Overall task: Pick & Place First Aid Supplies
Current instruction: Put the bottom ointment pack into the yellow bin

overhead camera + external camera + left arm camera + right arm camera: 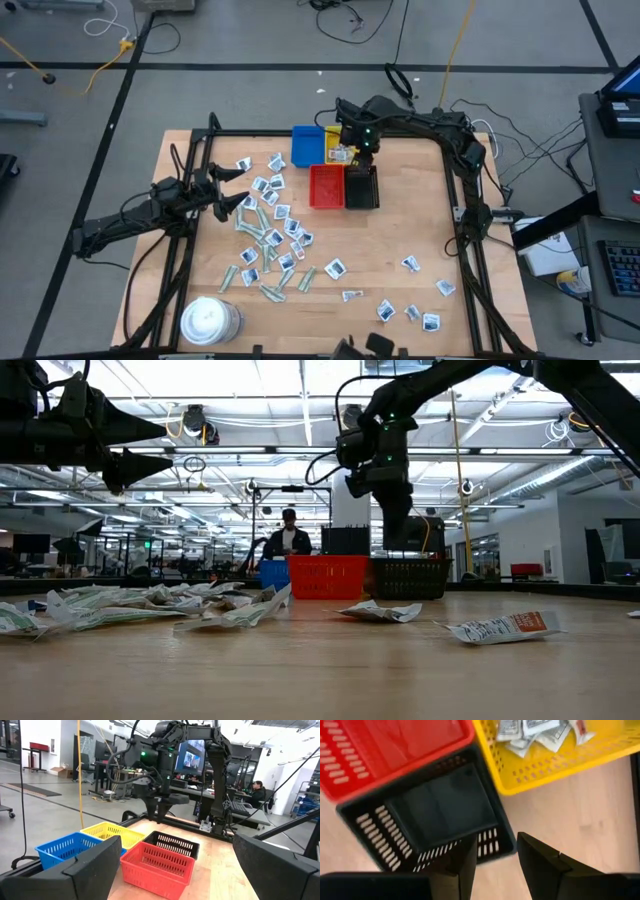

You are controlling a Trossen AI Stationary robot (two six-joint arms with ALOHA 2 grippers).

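Observation:
The first aid supplies (270, 235) lie as many small flat packets on the wooden table's left half, with a few more (410, 300) near its front right. Several packets (535, 732) lie in the yellow tray (338, 152). My right gripper (497, 862) points down above the black tray (440, 815), near its edge. It is open, with nothing between its fingers. My left gripper (245, 188) waits open and level over the table's left side, above the packets.
Blue (306, 145), yellow, red (326, 186) and black (362, 187) trays stand together at the table's far middle. A round white tub (208, 320) sits at the front left. Bare wood lies between the two packet groups. A person (288, 535) stands in the room beyond.

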